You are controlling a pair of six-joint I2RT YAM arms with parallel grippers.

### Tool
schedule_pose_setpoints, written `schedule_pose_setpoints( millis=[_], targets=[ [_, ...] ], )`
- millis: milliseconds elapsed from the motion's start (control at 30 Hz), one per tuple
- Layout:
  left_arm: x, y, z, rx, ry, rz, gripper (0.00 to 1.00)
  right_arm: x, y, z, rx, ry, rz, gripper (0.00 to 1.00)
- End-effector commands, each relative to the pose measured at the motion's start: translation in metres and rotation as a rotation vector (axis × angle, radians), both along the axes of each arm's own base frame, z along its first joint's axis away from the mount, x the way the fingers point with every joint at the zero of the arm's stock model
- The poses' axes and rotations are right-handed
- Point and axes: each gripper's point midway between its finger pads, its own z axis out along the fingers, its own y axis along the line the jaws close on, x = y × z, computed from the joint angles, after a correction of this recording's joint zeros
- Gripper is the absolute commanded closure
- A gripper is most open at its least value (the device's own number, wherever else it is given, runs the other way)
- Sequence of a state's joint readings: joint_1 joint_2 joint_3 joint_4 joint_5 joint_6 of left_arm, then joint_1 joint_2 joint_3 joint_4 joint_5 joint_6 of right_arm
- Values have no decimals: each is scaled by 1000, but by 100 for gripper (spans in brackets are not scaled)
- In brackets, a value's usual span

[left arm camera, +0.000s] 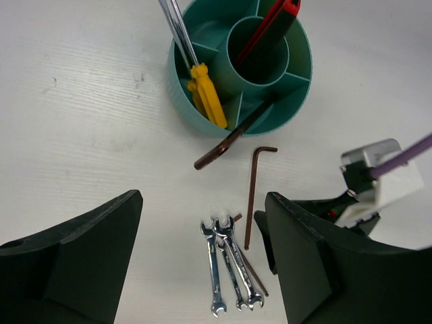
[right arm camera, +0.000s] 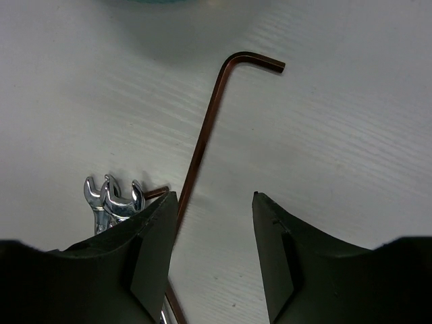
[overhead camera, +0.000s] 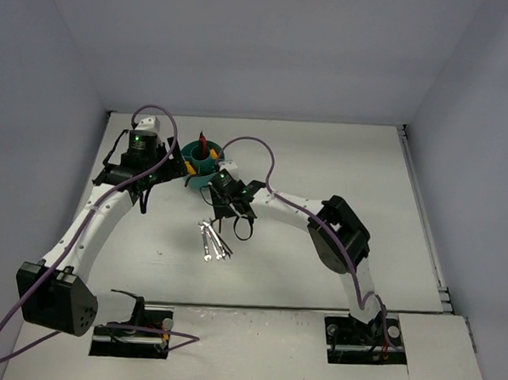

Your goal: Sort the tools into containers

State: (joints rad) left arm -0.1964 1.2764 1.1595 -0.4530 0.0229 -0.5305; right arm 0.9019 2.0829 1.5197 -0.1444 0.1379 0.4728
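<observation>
White table (overhead camera: 324, 160), pale grey walls on three sides. Both arms reach in from the near edge.

Left side: left gripper (left arm camera: 204, 202) hangs above the table, near side of the organiser. Jaws spread wide, nothing between them but bare table and the wrenches and keys below.

Centre, far half of the table: teal organiser (left arm camera: 174, 77), round, upright, outer compartments around a central ring. Yellow-handled screwdriver (left arm camera: 206, 94) stands in an outer compartment, handle down, shaft leaning out over the rim. Red-handled tool (left arm camera: 273, 20) stands in the central ring. One hex key (left arm camera: 229, 142) leans out of a near compartment, over the rim, its outer tip up in the air.

Just near of the organiser: second hex key (left arm camera: 251, 196) lies flat on the table, short leg toward the organiser, apart from it. Silver wrenches (left arm camera: 226, 270) lie side by side, touching, beside its long leg. A third thin key (left arm camera: 251, 270) lies along the wrenches' edge; whether it goes under them, cannot tell.

Right side: right gripper (right arm camera: 214, 199) sits low over the second hex key's long leg. Jaws parted, gripping nothing; the key runs just beside one finger (right arm camera: 152, 250).
</observation>
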Motion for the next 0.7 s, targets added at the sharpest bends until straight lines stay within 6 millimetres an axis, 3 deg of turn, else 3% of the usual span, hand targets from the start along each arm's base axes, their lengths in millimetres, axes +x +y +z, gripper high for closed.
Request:
schedule_pose_setpoints(
  millis=[0,267,367,567,667],
  targets=[
    [-14,-7,20,-10,-23,-49,29,13,14,12,2,-45,-32,56],
    [-20,-16,11,-24,11,-79,29,15,6,-14,-101,-50,-57,60],
    [-19,-21,13,-23,8,-98,29,10,-9,-23,-172,-43,-61,62],
    [-18,-44,23,-11,-4,-166,29,-13,-46,-30,-248,1,-17,83],
    [-18,-58,24,-15,-3,-205,29,-27,-51,-30,-242,36,62,88]
  ],
)
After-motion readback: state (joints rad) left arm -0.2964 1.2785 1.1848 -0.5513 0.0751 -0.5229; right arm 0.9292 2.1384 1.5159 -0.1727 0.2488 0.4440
